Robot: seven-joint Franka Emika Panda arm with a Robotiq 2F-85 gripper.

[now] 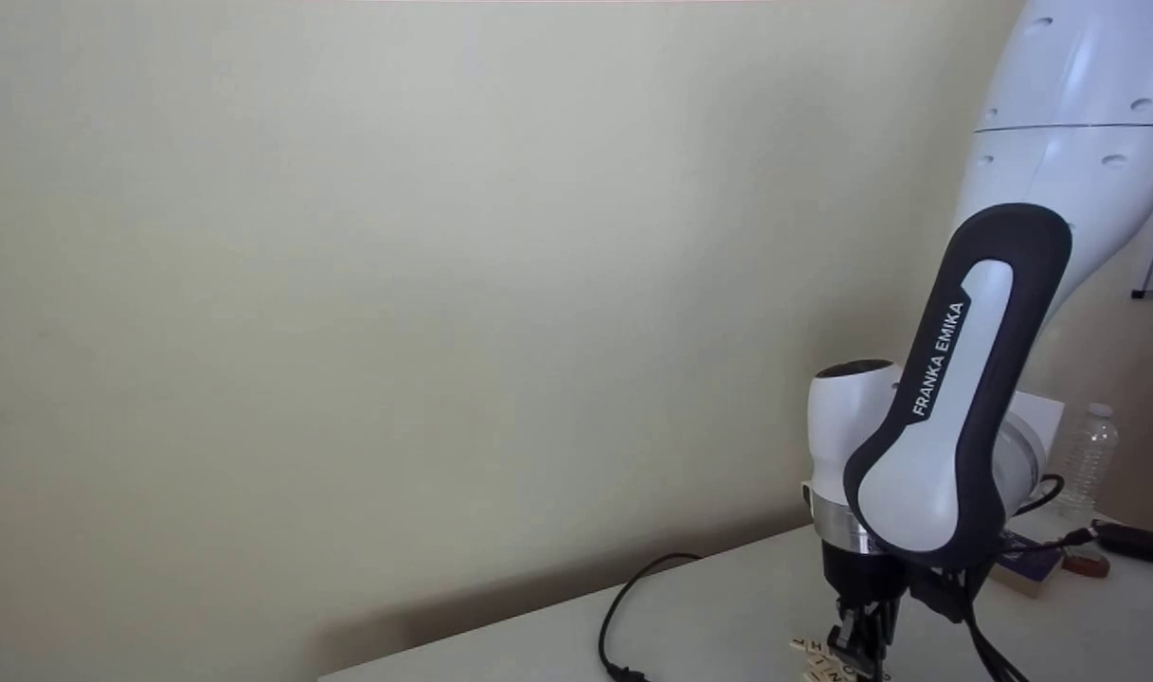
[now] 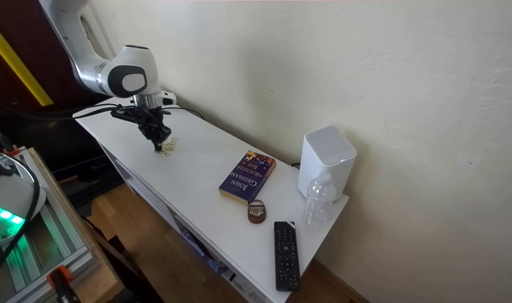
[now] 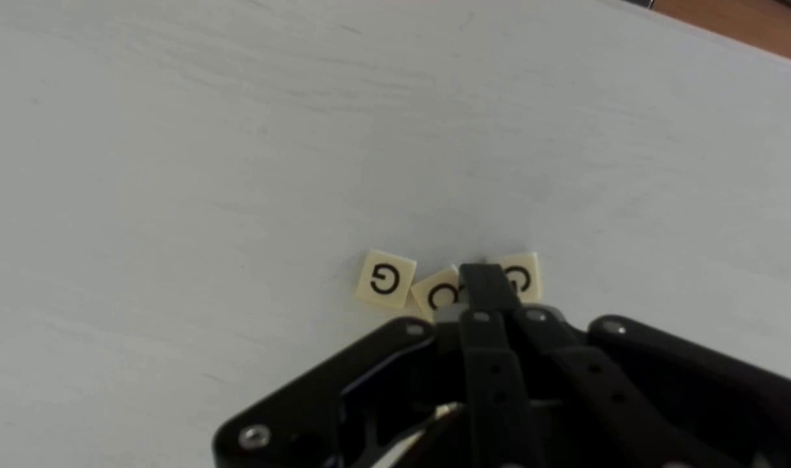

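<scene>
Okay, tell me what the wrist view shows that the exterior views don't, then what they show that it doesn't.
Only the wrist view gives a close look from above, with a clearly readable G on a letter tile.

Both exterior views, but not the wrist view, show a book, a remote, a thumb piano, a clear bottle and the wall.

All share the gripper, close by the letter tiles, and the white table.
</scene>
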